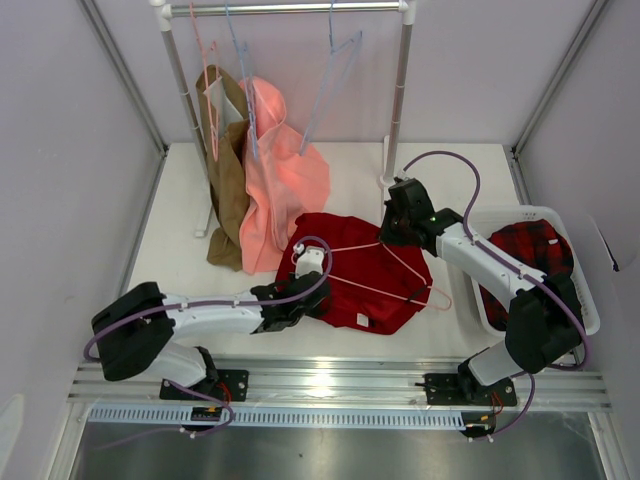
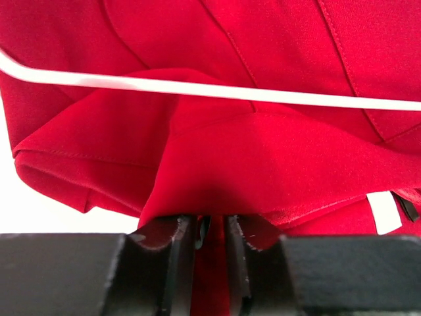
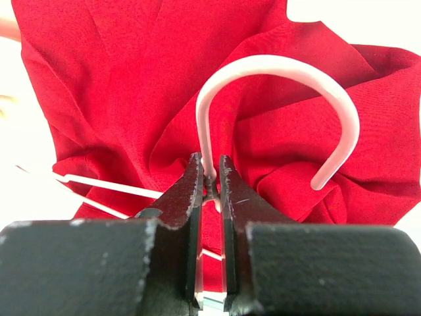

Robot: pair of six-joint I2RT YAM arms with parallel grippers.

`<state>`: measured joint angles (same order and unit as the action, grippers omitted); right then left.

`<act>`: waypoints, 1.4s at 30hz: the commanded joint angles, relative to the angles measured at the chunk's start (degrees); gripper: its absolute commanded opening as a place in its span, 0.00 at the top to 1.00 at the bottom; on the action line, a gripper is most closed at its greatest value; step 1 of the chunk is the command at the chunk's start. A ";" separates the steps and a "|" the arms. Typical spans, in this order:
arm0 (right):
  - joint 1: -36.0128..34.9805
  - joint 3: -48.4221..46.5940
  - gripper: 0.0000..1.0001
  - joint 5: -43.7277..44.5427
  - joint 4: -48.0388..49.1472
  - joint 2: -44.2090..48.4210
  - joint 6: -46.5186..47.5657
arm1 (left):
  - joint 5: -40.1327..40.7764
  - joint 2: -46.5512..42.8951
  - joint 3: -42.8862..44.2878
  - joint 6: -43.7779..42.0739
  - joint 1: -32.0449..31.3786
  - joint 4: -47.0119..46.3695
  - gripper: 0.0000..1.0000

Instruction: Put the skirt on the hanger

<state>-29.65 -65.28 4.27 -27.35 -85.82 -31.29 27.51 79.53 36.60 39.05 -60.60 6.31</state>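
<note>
my left gripper [image 2: 210, 227] is closing on a fold of the skirt [image 1: 350, 268] while my right gripper [image 3: 210, 179] clamps the hanger [image 3: 276, 64] just below its hook, above the red cloth.

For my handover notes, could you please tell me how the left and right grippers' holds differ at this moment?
The left gripper is still closing on a fold of the skirt; the right gripper clamps the hanger just below its hook. The left gripper works at the skirt's left edge, the right gripper at its far edge. Only the right gripper has its fingers shut.
</note>
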 commanded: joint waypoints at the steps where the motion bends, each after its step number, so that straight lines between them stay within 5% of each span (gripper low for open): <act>1: 0.21 -2.05 1.00 1.18 0.28 0.30 1.32 | 0.71 2.20 2.60 0.33 0.39 -3.05 0.76; 13: 0.56 -1.78 1.00 1.09 0.20 0.39 1.49 | 2.20 2.48 2.78 -0.11 0.39 -1.74 0.83; 17: 0.56 -1.78 1.00 1.00 0.28 0.48 1.58 | 1.85 0.46 3.04 -2.22 1.18 -0.77 1.00; 27: 0.65 -2.05 1.00 0.82 0.72 0.22 1.32 | -13.87 -5.87 1.98 -13.29 2.77 -3.67 1.00; 42: -0.06 -1.44 1.00 1.35 -0.16 2.14 1.32 | -26.44 -12.72 -3.81 -12.77 8.47 -7.89 1.00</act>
<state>-29.45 -65.28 4.29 -27.42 -85.80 -31.20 5.08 69.60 34.04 26.48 -53.78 1.89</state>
